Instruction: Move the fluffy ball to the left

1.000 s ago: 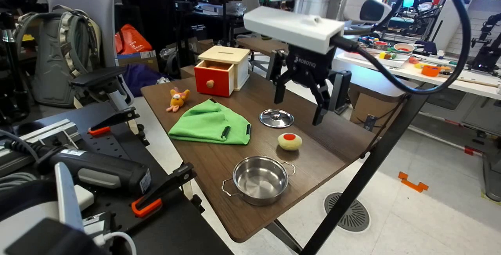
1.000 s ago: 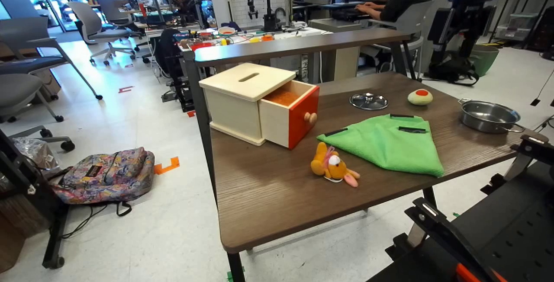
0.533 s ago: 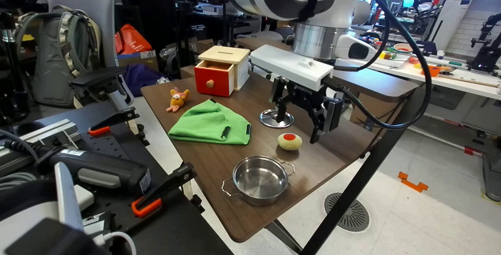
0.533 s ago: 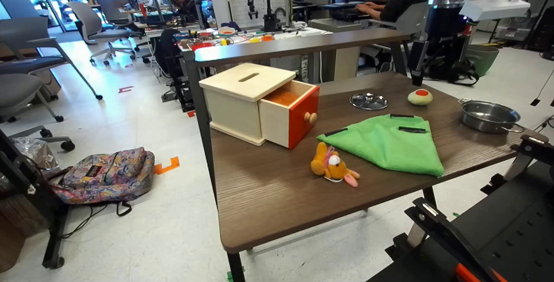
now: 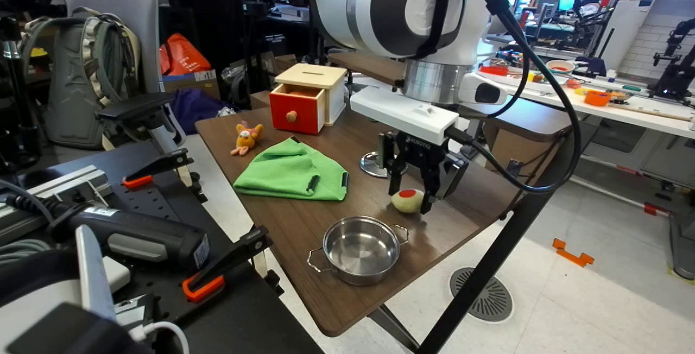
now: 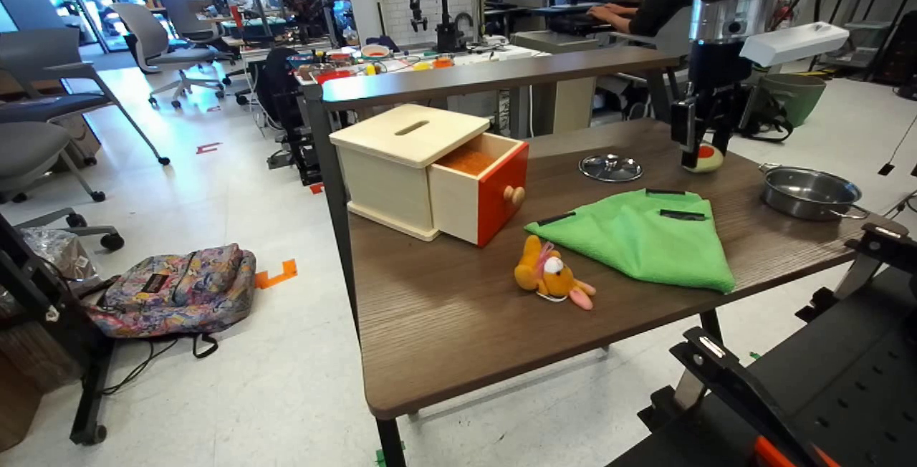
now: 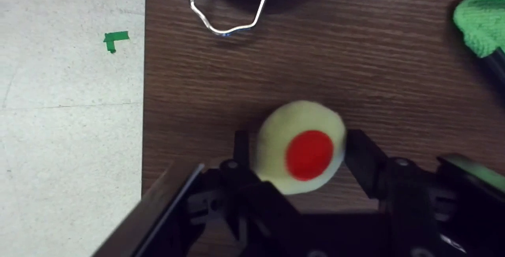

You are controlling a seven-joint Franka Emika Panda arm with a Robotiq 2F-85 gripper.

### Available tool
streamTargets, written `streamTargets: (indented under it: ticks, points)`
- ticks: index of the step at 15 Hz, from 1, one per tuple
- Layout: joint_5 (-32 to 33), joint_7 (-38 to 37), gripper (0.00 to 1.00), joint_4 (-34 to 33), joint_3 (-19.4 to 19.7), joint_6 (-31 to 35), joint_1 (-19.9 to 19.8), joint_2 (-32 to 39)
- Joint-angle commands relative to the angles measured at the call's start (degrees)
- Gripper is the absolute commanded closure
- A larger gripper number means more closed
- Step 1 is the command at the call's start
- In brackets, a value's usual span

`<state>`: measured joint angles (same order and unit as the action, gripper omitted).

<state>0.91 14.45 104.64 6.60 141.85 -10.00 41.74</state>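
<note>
The fluffy ball (image 5: 404, 202) is pale yellow with a round red patch on top. It sits on the brown table between the lid and the pot, and it also shows in an exterior view (image 6: 709, 162). My gripper (image 5: 410, 201) is low over the table, its fingers on either side of the ball and part-way closed. In the wrist view the ball (image 7: 300, 146) fills most of the space between the fingers (image 7: 297, 140). The right finger touches it; a thin gap shows at the left fingertip. The ball is not seen lifted.
A steel pot (image 5: 361, 277) with wire handles stands in front of the ball. A steel lid (image 5: 370, 166) lies behind, partly hidden by a finger. A green cloth (image 5: 293, 175), an orange toy (image 5: 246, 138) and a wooden box with open red drawer (image 5: 297, 111) are further off.
My gripper has come down to the ball and its fingers have drawn closer together. The ball has shifted slightly, away from the green cloth.
</note>
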Motion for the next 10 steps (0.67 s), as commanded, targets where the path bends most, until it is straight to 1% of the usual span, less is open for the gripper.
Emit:
streamTargets:
  ticks: [1,3,6,7,8,10]
  points:
    - [1.83,-1.44,0.67,-2.28,-0.4,-1.36,-0.09,1.48]
    - [2.09,-1.35,0.81,-2.29,-0.46,-1.74,-0.12,1.27]
    - [1.93,-0.91,0.98,-0.85,-0.87,-1.76,-0.41,-0.81]
    - [1.9,-0.85,0.96,0.36,-0.87,-1.67,-0.41,-2.2]
    - [1.93,-0.68,0.96,1.4,-0.92,-1.88,-0.39,-3.42]
    - [2.1,-0.2,0.99,4.31,-1.03,-2.09,-0.28,-6.75]
